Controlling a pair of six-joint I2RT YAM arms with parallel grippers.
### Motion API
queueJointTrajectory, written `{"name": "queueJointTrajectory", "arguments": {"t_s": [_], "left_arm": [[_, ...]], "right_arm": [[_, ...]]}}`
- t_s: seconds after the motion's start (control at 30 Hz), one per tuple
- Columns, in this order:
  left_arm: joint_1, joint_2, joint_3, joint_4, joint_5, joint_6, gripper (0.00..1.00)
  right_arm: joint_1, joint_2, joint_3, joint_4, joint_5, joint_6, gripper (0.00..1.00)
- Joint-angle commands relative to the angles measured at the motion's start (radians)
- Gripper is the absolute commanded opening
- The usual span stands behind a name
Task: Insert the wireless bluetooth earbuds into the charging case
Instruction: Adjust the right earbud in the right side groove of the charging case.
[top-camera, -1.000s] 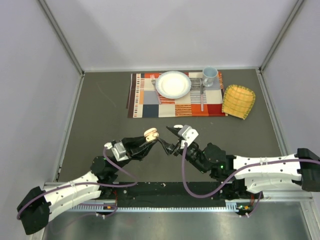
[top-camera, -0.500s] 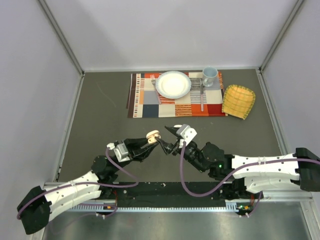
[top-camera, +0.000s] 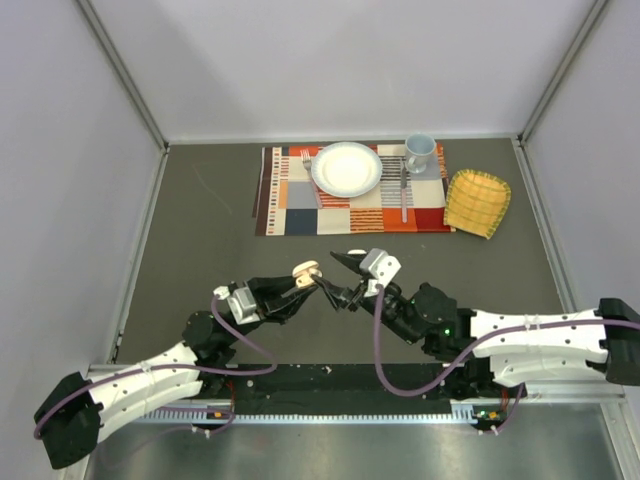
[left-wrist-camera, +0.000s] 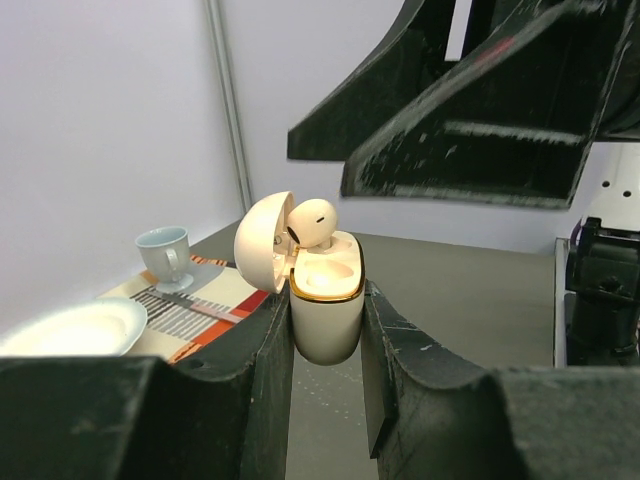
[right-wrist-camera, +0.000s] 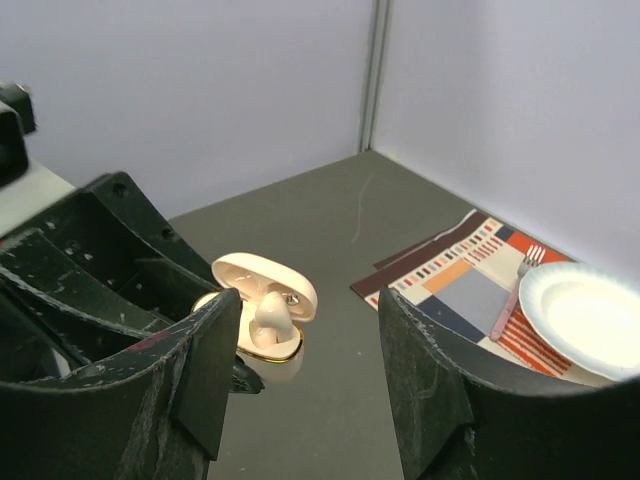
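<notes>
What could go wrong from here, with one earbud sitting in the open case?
1. The earbud stands tall out of its slot in the case, so it may not be seated and could tip out.
2. The right hand, open and empty, hangs close to the case; a push could bump the open lid or twist the case in the left hand.

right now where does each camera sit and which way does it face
Top external: above and behind, looking down on the table; left arm, right arm show.
Left wrist: on the left arm, facing the charging case clamped in the left gripper.
Right wrist: looks past the open right gripper at that case.
Shared: case, plate.
</notes>
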Motion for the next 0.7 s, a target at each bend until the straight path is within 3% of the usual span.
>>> {"name": "queueJointTrajectory", "arguments": {"t_s": [0.0,0.37,0.67], "left_arm": [[-0.004,-0.019,-0.058,0.041,-0.023,0.01,0.0],[-0.004,-0.004,-0.051,0.046,0.049,0.01,0.0],[-0.004,-0.022,-0.051,0.049,0.103,0.035,0.0]], "right_arm": [[-0.012,-0.102,-0.008,0.078,-0.065,0.02,0.58],[-0.013,-0.058,0.028,0.033,0.098,0.02,0.58],[-0.021,-0.023,0.059,-0.024,0.077,0.037,0.58]]}}
